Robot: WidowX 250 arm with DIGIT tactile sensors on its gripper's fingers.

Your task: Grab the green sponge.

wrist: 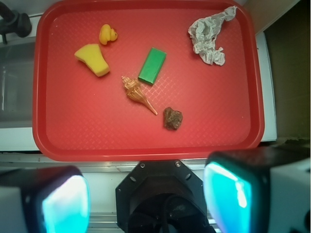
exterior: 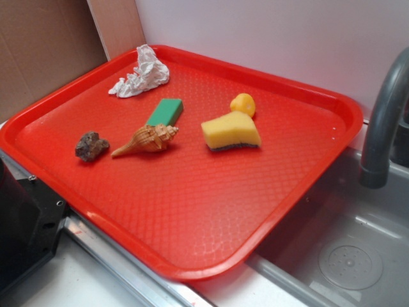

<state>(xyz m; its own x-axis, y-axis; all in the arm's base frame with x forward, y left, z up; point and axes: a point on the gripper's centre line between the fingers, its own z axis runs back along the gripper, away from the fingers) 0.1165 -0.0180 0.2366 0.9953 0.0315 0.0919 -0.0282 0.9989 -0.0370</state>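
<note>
Sponge (wrist: 152,65), a flat green block, lies mid-tray, its end just beside the ridged spiral shell (wrist: 138,93). We see a rough brown rock (wrist: 172,118) near the shell's tip, crumpled white paper (wrist: 210,35) in a corner of the dimpled red plastic tray (wrist: 68,141). Our end effector (wrist: 146,196) hangs over the tray's edge, wide open and empty.
</note>
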